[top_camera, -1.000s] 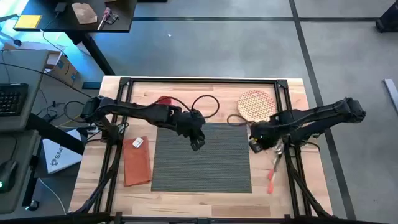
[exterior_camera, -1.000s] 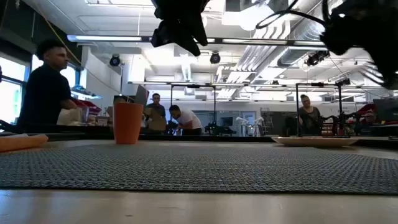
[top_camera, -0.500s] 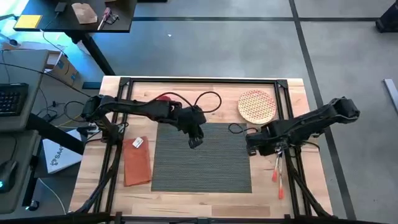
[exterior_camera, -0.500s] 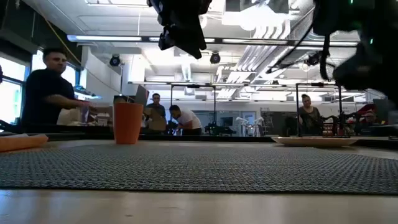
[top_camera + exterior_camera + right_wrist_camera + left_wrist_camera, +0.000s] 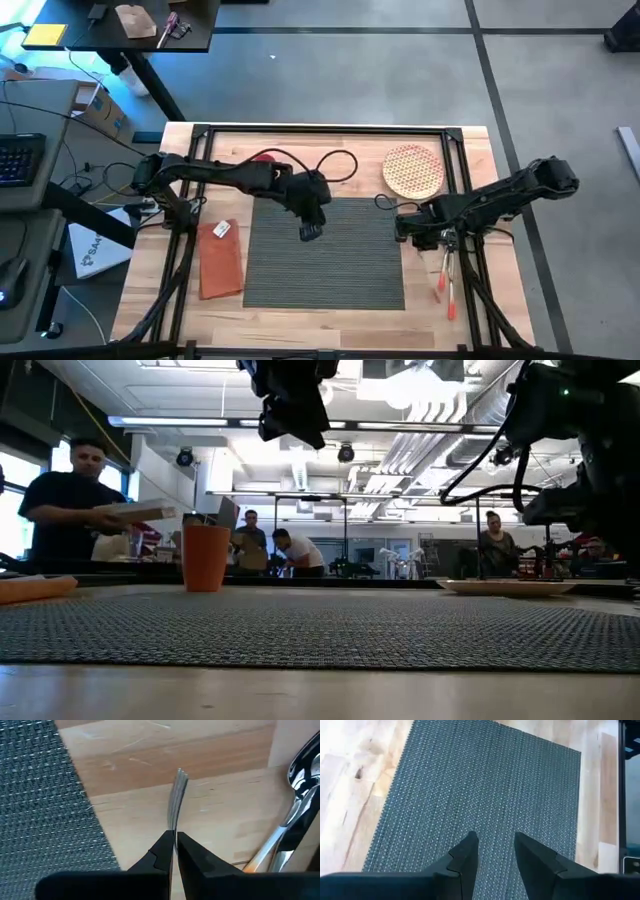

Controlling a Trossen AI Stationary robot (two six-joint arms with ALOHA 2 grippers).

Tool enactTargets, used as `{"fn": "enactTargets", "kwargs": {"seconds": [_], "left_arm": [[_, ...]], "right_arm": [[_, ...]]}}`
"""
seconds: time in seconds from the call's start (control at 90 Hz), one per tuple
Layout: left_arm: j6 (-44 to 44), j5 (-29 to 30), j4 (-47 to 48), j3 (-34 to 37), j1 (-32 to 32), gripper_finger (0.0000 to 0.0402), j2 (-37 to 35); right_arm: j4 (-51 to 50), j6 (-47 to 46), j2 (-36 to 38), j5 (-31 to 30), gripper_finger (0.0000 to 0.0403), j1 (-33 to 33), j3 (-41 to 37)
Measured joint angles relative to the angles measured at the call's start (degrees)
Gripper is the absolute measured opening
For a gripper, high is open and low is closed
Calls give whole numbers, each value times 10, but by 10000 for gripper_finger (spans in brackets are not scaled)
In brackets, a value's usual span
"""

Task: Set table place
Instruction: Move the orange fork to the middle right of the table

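Note:
The table place, a dark grey ribbed placemat (image 5: 325, 255), lies flat in the middle of the wooden table (image 5: 300, 320). My left gripper (image 5: 309, 232) hovers open over the placemat's far left part, its fingers (image 5: 465, 855) above the weave with nothing between them. My right gripper (image 5: 402, 232) is at the placemat's right edge, shut on a thin silver utensil (image 5: 176, 805) seen edge-on. A round patterned plate (image 5: 413, 170) sits at the far right. My right gripper pinches the silver utensil's flat sides (image 5: 173, 831) between its two fingertips. The utensil sticks out forward past the fingertips, in line with them, over bare wood beside the placemat's right edge. The fingers reach in from the table's right. Its rear end is hidden by the gripper.
A rust-orange napkin (image 5: 220, 258) lies left of the placemat, and an orange-red cup (image 5: 205, 557) stands behind its far left corner. Orange-handled cutlery (image 5: 443, 285), with a spoon (image 5: 295, 795), lies by the black frame rail on the right. People stand in the room beyond.
My right arm has shifted over the table's right side, with its gripper staying shut by the placemat's right edge. My left gripper has drifted a little toward the table's left above the placemat, still open.

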State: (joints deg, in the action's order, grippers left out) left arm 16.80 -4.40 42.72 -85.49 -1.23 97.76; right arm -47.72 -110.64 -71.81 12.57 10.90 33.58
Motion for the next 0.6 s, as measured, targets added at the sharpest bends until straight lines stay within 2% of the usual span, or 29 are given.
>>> {"fn": "enactTargets", "kwargs": {"seconds": [0.233, 0.344, 0.511, 0.6], "left_arm": [[10, -3, 12, 0, 0, 113, 0], [20, -3, 12, 0, 0, 113, -1], [25, 3, 11, 0, 0, 113, -1], [26, 4, 10, 0, 0, 113, -1]], "right_arm": [[-18, 1, 45, -53, 146, 0, 1], [-4, 32, 58, -45, 190, 0, 1], [8, 56, 41, -30, 193, 0, -15], [87, 56, 34, -22, 179, 0, -38]]}}
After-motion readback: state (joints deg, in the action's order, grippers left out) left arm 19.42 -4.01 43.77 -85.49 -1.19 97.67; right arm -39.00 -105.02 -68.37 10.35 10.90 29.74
